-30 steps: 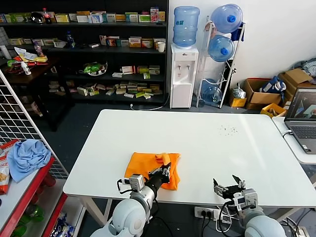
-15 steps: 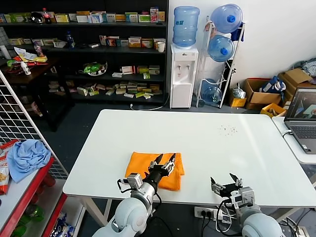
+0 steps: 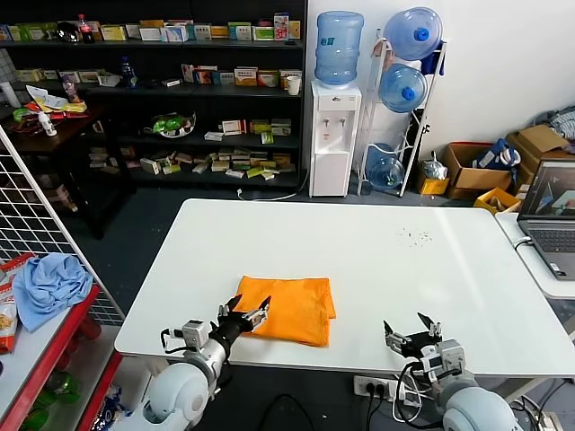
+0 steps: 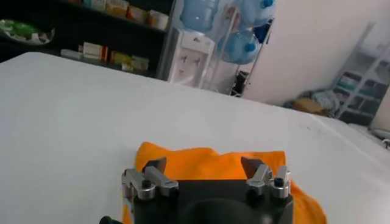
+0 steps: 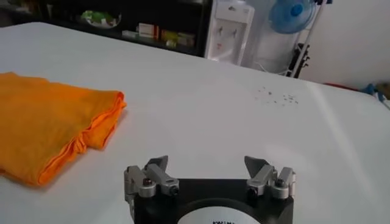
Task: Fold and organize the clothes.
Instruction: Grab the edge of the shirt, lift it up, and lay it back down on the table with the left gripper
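Note:
The orange T-shirt (image 3: 286,308) lies folded into a small rectangle near the front edge of the white table (image 3: 377,260). No lettering shows. My left gripper (image 3: 244,313) is open and empty, at the shirt's front left corner, just off the fabric. In the left wrist view the shirt (image 4: 213,164) lies just beyond the open left gripper (image 4: 204,167). My right gripper (image 3: 408,329) is open and empty at the table's front edge, well right of the shirt. The right wrist view shows the shirt (image 5: 49,131) off to the side of the right gripper (image 5: 207,164).
A laptop (image 3: 552,215) sits on a side table at the right. A light blue cloth (image 3: 49,283) lies on a red shelf beside a wire rack at the left. Small dark specks (image 3: 415,237) dot the table's far right. Shelves and a water dispenser (image 3: 334,135) stand behind.
My left gripper has let go of the shirt and drawn back left and toward me, off the fabric. The shirt now lies flat. My right gripper has barely moved.

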Tool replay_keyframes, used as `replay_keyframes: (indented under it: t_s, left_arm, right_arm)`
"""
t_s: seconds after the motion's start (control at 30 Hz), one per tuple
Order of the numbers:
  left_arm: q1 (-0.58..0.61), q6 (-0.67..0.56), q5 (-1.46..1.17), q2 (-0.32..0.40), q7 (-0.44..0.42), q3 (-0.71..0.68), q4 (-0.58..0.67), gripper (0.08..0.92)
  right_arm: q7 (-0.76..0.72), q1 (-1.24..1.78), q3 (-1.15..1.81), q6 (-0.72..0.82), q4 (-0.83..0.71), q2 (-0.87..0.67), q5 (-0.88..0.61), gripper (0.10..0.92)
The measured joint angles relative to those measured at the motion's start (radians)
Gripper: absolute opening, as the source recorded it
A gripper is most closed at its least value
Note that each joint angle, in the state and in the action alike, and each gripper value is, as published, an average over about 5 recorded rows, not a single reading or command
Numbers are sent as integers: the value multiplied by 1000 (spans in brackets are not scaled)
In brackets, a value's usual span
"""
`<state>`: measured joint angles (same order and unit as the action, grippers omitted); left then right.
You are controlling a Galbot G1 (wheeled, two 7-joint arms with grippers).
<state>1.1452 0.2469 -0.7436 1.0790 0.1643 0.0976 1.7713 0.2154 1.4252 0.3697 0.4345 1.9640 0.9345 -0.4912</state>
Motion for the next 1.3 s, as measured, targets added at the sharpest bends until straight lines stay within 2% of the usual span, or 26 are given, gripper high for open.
replay_keyframes:
  t_s: [0.27, 0.7, 0.83, 1.3]
  left_arm:
    - [-32, 89, -54, -57, -79, 52, -69, 823]
    - [-122, 155, -128, -52, -154, 50, -183, 814]
    - [-139, 170, -140, -44, -163, 47, -194, 732]
    - [-143, 220, -154, -36, -185, 51, -201, 325]
  right_arm:
    - [-28, 8, 5, -46, -14, 1, 0, 823]
    - [-41, 23, 22, -75, -21, -2, -5, 823]
    - [-41, 18, 22, -75, -23, -5, -8, 823]
    - [-35, 6, 19, -73, -17, -13, -19, 823]
